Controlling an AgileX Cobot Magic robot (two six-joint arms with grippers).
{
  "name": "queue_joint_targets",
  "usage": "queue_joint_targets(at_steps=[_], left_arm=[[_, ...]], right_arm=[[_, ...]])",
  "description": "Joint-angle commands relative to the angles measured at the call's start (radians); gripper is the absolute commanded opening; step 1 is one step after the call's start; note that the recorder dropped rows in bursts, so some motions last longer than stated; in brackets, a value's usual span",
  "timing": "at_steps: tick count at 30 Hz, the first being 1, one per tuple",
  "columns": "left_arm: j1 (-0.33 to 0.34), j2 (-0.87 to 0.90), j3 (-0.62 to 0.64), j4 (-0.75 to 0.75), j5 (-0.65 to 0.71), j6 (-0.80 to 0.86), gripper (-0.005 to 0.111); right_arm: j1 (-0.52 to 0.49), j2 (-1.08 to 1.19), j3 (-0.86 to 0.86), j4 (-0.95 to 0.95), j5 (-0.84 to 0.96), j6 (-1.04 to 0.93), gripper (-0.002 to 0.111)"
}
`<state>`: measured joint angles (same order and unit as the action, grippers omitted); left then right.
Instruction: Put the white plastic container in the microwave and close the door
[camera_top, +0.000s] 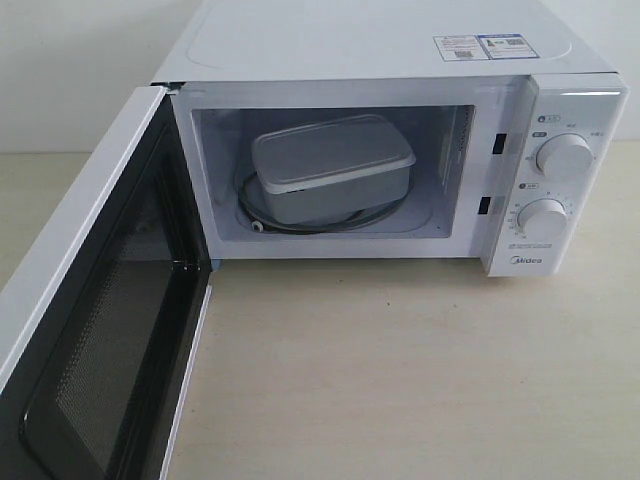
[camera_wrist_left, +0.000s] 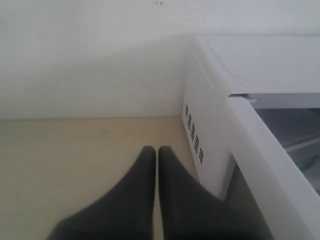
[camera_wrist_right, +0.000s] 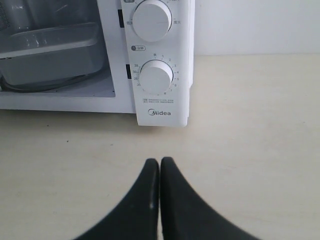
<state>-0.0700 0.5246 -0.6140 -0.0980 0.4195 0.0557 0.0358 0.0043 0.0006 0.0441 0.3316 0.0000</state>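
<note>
Exterior and wrist views of the microwave (camera_top: 360, 50) with its door (camera_top: 95, 320) swung fully open on the hinge side, the dark window and black inner frame facing the cavity.

The container (camera_top: 330, 160) sits inside the microwave cavity, lid on, resting on the turntable (camera_top: 250, 205) and turned at a slight angle to the cavity walls. It touches neither side wall. The door does not cover the opening.

On the microwave's control panel, the upper knob (camera_top: 565, 155) stands above the lower knob (camera_top: 543, 218); the brand name is printed beneath them. Two stickers (camera_top: 482, 46) lie on the microwave's top, near the corner above the panel.

The left gripper (camera_wrist_left: 157, 150) hangs over the table (camera_top: 400, 380) beside the microwave's vented side wall, at the hinge side of the door, apart from both. Its jaws are clenched together with nothing between them.

The right gripper (camera_wrist_right: 159, 161) hangs over the table in front of the microwave's control panel, apart from it, in line with the lower knob. Its jaws are likewise pressed closed and empty.

A pale wall (camera_wrist_left: 90, 60) rises behind the microwave.
</note>
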Motion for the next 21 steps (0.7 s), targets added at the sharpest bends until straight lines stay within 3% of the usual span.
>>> queue_joint_targets(at_steps=[1,5,10,13,19,21], left_arm=[[0.001,0.089,-0.01,-0.032,-0.061,0.003,0.004],[0.001,0.158,-0.01,-0.17,-0.012,0.002,0.004],[0.001,0.264,-0.01,-0.233,0.115,0.015,0.004],[0.001,0.335,-0.01,-0.445,0.191,0.218,0.004],[0.001,0.431,-0.01,-1.056,0.382,0.84,0.004],[0.001,0.45,-0.01,-1.15,0.403,0.922,0.004]], right_arm=[[-0.005,-0.004,-0.001,0.002,-0.009,0.0,0.0],[-0.005,-0.004,-0.001,0.002,-0.009,0.0,0.0],[-0.005,-0.004,-0.001,0.002,-0.009,0.0,0.0],[-0.005,-0.004,-0.001,0.002,-0.009,0.0,0.0],[-0.005,-0.004,-0.001,0.002,-0.009,0.0,0.0],[-0.005,-0.004,-0.001,0.002,-0.009,0.0,0.0]])
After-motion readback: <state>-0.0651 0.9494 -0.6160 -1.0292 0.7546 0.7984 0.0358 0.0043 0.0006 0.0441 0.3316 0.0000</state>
